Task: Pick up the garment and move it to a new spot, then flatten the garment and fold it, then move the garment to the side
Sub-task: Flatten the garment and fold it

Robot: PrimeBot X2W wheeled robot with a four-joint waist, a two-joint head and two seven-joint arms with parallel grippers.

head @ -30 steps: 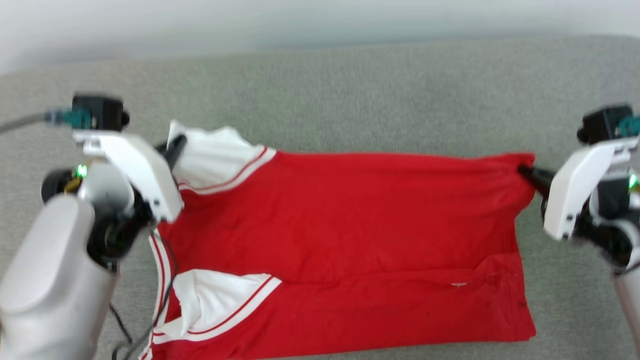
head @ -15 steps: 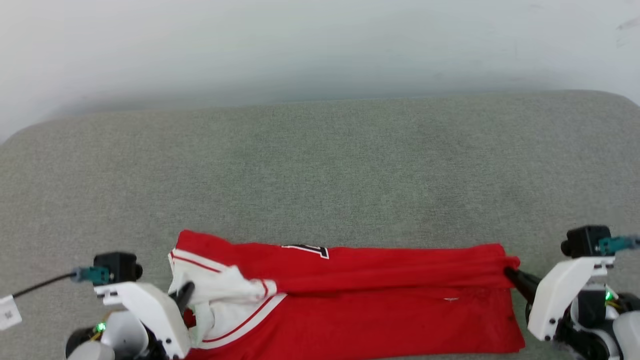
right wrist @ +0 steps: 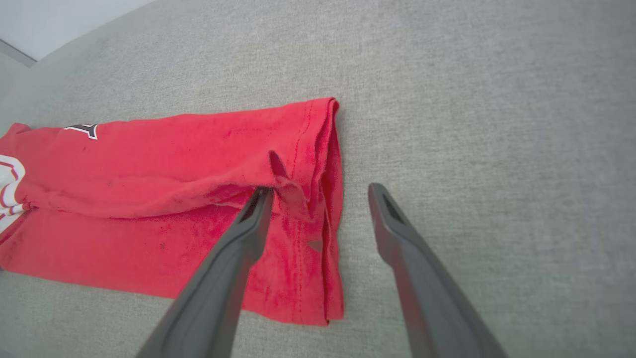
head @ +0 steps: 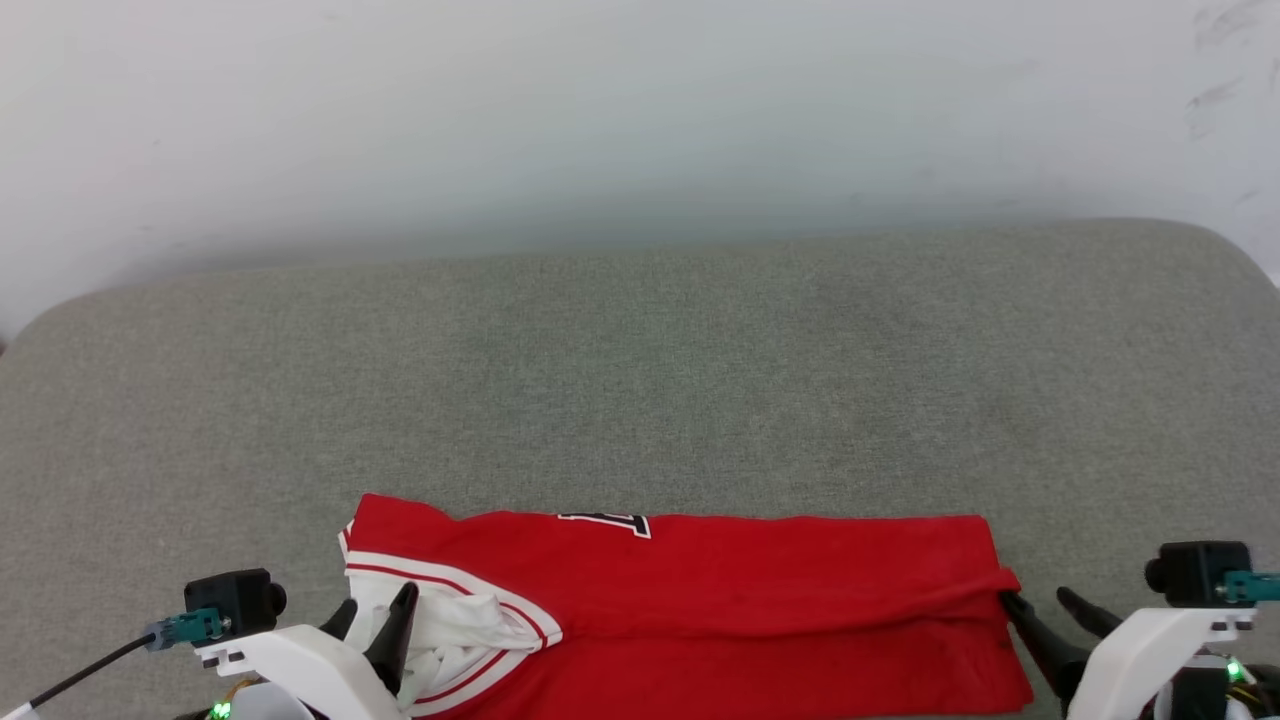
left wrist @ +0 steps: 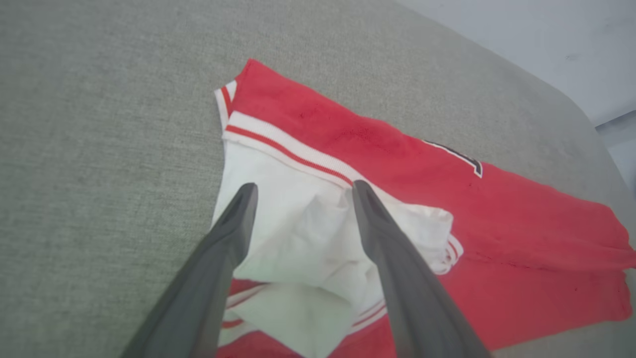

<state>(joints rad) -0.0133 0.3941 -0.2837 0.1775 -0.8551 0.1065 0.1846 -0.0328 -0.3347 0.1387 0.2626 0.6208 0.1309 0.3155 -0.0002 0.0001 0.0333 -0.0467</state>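
The garment (head: 720,590), a red shirt with white sleeves and striped trim, lies folded lengthwise into a long band at the near edge of the grey surface. A scrap of black lettering shows at its far fold. My left gripper (head: 375,605) stands open over the bunched white sleeve (left wrist: 308,233), one finger on each side of a fabric ridge (left wrist: 304,186). My right gripper (head: 1037,600) is open at the garment's right hem (right wrist: 328,164). Its left fingertip (right wrist: 258,209) touches a small raised pucker of red cloth, and its right finger is over bare surface. Neither gripper holds the cloth.
A wide grey fabric-covered surface (head: 640,380) with rounded far corners stretches beyond the garment. A pale wall (head: 640,120) rises behind it. A thin cable (head: 80,675) trails from the left wrist camera at the lower left.
Both grippers went from shut on the garment's ends to open, letting go of it. The far half has been brought over the near half into a narrower band. The head camera tilted upward.
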